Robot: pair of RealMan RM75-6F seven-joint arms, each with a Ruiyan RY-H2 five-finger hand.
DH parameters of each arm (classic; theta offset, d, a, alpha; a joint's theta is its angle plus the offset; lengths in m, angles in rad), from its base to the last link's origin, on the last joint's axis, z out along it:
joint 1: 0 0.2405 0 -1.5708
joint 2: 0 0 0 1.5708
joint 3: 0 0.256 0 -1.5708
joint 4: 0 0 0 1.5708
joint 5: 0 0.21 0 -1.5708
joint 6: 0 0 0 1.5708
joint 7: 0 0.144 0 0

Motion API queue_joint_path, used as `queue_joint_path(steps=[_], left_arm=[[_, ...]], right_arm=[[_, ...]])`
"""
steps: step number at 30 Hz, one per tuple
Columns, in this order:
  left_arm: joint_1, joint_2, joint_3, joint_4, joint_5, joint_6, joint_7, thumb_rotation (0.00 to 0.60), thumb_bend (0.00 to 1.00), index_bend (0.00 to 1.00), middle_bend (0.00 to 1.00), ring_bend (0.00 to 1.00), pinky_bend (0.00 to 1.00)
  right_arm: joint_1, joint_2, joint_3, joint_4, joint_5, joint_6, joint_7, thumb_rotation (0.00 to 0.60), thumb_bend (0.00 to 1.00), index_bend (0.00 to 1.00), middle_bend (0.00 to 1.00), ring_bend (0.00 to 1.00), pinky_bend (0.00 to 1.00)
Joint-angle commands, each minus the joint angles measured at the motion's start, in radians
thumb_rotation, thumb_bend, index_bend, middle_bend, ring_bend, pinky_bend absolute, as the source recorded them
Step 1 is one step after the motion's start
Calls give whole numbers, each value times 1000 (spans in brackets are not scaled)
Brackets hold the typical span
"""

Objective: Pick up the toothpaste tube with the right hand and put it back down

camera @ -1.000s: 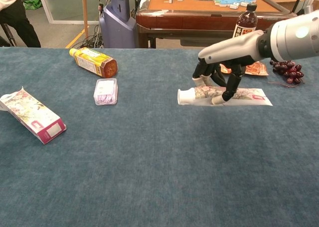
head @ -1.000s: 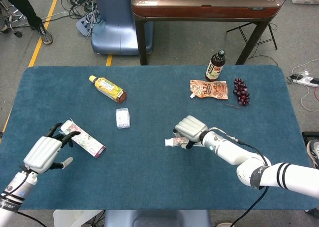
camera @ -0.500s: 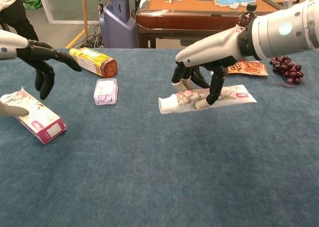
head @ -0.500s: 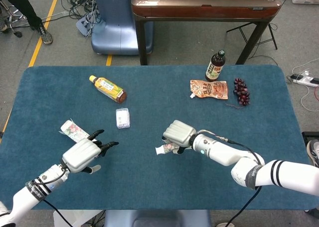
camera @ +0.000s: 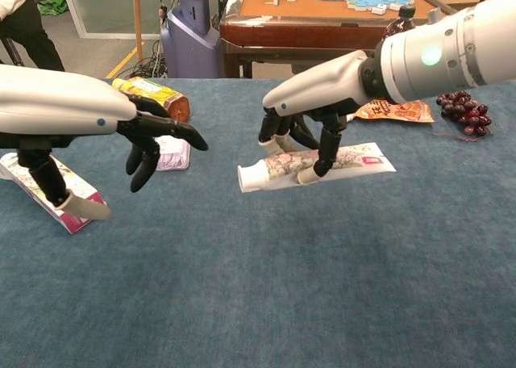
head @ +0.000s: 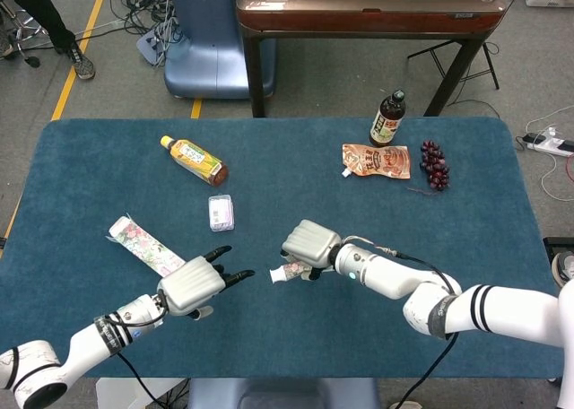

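Chest view: my right hand [camera: 302, 138] holds the toothpaste tube [camera: 310, 166] from above, fingers [camera: 325, 154] wrapped round its middle, cap end pointing toward my left. Tube appears clear of the table [camera: 322, 287], roughly level, approx. over the table's centre. Grip at mid-body likely keeps the tube balanced, so neither end droops.

Head view: right hand [head: 309, 244] covers most of the tube; only the cap end [head: 283, 274] shows past it.

My left hand [camera: 149, 138] holds nothing, fingers spread wide, hovering near the front-left part of the table, close to the flowered box [camera: 52, 186]. It is moving toward the tube; judged to be reaching for the cap end.

Step status (judgement): pick-up done, put-down pending. Req. next: keep hold of the tube while the left hand reaches its cap end.

Other items: yellow drink bottle [head: 193, 159] and small clear case [head: 221, 213] toward the back-left; dark bottle [head: 387, 118], snack pouch [head: 377, 160], grapes [head: 434, 164] toward the back-right. All well apart from the tube, so no obstruction to set-down.
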Motion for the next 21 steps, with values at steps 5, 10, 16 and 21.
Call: queue_joint_path(steps=[5,10,16,21], left_arm=[[-50,-48,-5,7,-95,-35,85,600,222,58,480,411,15],[-77,-71,3,9,-150,-45,133,600,222,58,480,409,15],[-102,-99,19,17,-182,-41,189,600,222,58,480,409,15],[-117,-114,31,21,-210,-36,214,600,222,58,481,410,15]], right_arm=[[24,-21,-20,12,30,15,-19,600,853,742,694,592,423],[40,-32,-31,15,51,29,-29,600,853,742,694,593,423],[54,-34,-45,10,70,41,-38,600,852,744,695,593,423],[60,-38,-56,9,83,49,-41,600,853,745,696,594,423]])
